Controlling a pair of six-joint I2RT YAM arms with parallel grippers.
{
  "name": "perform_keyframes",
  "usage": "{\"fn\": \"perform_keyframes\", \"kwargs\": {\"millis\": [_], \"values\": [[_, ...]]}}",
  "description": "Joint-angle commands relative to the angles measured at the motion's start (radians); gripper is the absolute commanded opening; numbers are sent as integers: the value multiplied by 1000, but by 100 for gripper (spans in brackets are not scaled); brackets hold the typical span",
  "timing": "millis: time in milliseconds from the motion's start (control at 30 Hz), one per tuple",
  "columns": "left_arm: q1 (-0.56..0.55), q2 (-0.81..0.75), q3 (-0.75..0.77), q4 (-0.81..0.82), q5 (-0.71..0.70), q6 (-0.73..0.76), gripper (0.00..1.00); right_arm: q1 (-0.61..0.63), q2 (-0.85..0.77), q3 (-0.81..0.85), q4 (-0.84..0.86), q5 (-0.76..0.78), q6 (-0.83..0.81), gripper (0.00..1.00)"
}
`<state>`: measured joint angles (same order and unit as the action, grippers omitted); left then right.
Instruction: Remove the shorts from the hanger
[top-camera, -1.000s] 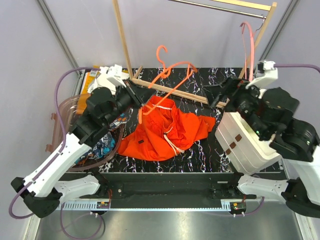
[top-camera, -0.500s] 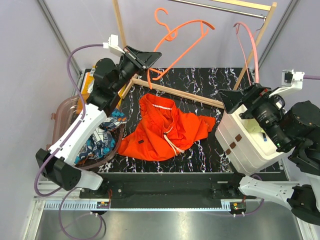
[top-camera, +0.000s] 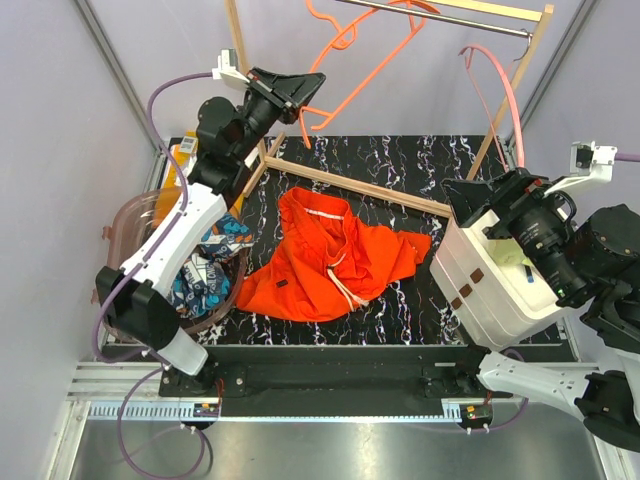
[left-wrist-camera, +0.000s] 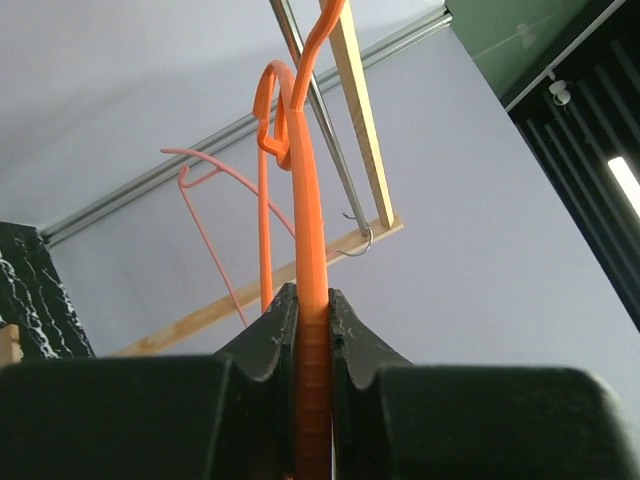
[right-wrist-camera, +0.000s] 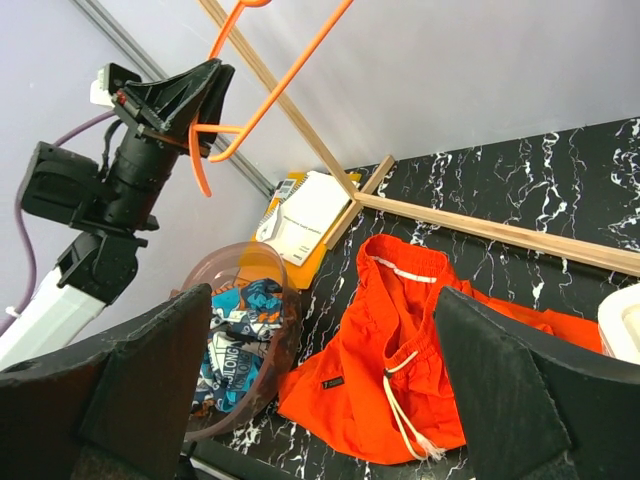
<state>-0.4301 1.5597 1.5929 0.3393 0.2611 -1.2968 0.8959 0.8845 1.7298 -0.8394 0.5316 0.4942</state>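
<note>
The bright orange shorts (top-camera: 335, 262) with a white drawstring lie crumpled on the black marbled table, free of the hanger; the right wrist view shows them too (right-wrist-camera: 400, 340). My left gripper (top-camera: 306, 98) is raised high and shut on the lower end of the bare orange hanger (top-camera: 372, 52). From the left wrist the hanger (left-wrist-camera: 305, 200) runs up from the clamped jaws (left-wrist-camera: 311, 300), its hook close beside the metal rail (left-wrist-camera: 300, 62). The patterned shorts (top-camera: 205, 265) sit in a tub. My right gripper (top-camera: 466, 196) hangs open to the right, empty (right-wrist-camera: 322, 300).
A clear round tub (top-camera: 128, 222) stands at the table's left edge beside a yellow-and-white booklet (right-wrist-camera: 305, 205). A wooden rack frame (top-camera: 350, 185) crosses the back, with a pink hanger (top-camera: 502, 85) on its rail (top-camera: 440, 15). A white box (top-camera: 490, 290) sits at the right.
My left arm has swung the hanger higher toward the rail, leaving the orange shorts lying flat. My right arm drew back to the right.
</note>
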Motion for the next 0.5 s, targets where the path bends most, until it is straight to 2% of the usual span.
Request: {"fn": "perform_keyframes", "kwargs": {"millis": [0,467], "values": [[7,28,64,135,24,-82,0,5,-4,11,0,21,-6,100],[5,172,174,178,21,-216,0,5,-16,11,-1,39,-14,100]]}}
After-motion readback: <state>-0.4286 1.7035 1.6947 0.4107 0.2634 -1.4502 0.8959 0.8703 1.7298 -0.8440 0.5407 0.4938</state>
